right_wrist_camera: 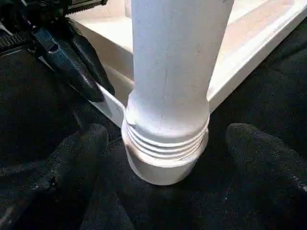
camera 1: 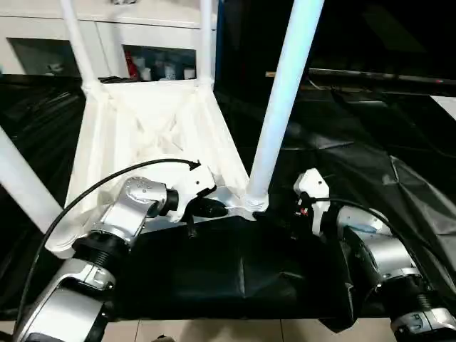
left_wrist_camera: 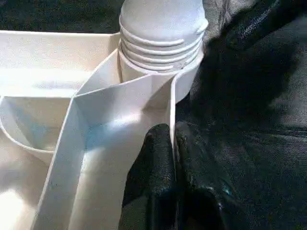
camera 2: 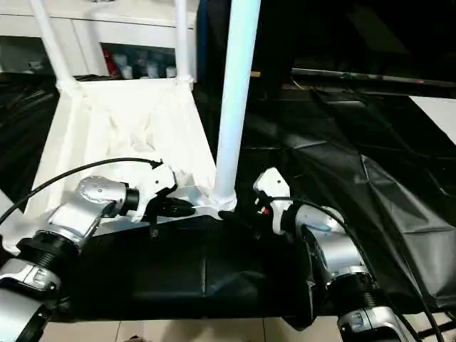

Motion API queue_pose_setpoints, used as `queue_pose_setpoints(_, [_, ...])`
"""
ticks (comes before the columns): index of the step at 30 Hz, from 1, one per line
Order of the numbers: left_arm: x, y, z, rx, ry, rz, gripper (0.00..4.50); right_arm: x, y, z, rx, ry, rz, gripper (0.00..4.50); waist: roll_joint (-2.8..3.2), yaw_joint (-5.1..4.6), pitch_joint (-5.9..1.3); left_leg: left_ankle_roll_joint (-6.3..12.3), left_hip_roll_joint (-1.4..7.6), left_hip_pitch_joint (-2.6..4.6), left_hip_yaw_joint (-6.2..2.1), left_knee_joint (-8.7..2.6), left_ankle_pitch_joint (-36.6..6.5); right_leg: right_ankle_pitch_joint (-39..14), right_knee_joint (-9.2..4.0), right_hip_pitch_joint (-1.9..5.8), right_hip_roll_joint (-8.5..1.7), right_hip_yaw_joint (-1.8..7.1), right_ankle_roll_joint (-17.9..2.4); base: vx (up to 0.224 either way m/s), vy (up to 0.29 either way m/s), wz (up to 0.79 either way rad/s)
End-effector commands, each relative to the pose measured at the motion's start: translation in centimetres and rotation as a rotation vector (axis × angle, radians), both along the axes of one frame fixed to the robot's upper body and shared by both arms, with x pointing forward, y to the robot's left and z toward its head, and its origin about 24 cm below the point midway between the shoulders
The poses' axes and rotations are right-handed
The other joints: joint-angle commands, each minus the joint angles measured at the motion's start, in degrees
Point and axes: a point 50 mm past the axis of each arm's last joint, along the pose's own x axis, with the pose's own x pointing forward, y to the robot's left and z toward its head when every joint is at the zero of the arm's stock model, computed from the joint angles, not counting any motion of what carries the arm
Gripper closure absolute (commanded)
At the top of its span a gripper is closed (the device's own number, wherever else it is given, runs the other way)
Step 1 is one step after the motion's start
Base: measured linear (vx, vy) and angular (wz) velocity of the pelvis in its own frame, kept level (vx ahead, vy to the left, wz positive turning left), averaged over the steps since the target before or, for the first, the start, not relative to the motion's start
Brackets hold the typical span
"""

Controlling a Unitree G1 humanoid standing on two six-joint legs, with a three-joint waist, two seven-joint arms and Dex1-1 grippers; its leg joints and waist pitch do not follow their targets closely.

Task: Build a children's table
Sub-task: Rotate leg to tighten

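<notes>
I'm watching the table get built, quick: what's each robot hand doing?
Left gripper: shut on the tabletop rim.
Right gripper: open, fingers either side of the leg.

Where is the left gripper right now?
The left gripper pinches the tabletop's near rim, just left of the near-right leg in the head views.

Black-draped table [camera 1: 370, 164] carries upturned white tabletop [camera 1: 142, 135]; four legs upright in sockets.
</notes>
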Motion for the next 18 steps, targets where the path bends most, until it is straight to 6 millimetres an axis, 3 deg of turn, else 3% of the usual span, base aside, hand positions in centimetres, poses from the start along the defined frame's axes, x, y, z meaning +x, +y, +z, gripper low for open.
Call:
queue_pose_setpoints(1, [-0.7, 0.6, -1.1, 0.025, 0.063, 0.007, 4.44, 0.2, 0.0, 0.5, -0.009, -0.028, 0.01, 0.18, 0.17, 0.16, -3.65, 1.58, 1.34, 0.55, -0.69, -3.53, -12.5, -9.3, -3.89, 2.74, -3.16, 2.03, -12.7, 0.0, 0.0, 0.0])
queue_pose_setpoints(9, [-1.1, 0.3, -1.1, 0.027, 0.047, -0.034, 4.44, 0.3, 0.3, 0.6, -0.006, -0.039, 0.026, 0.18, 0.19, 0.2, -3.53, 1.4, 1.37, 0.59, -0.71, -3.62, -13.4, -11.7, -4.16, 2.71, -3.25, 2.05, -12.1, 0.0, 0.0, 0.0])
queue_pose_setpoints(18, [-2.1, -0.8, -0.3, -0.045, 0.057, -0.139, 4.44, 1.1, 0.9, 0.8, -0.036, -0.063, 0.046, 0.18, 0.25, 0.23, -3.65, 1.45, 1.44, 0.61, -0.63, -3.56, -12.4, -9.0, -3.75, 2.7, -3.18, 2.07, -13.1, 0.0, 0.0, 0.0])
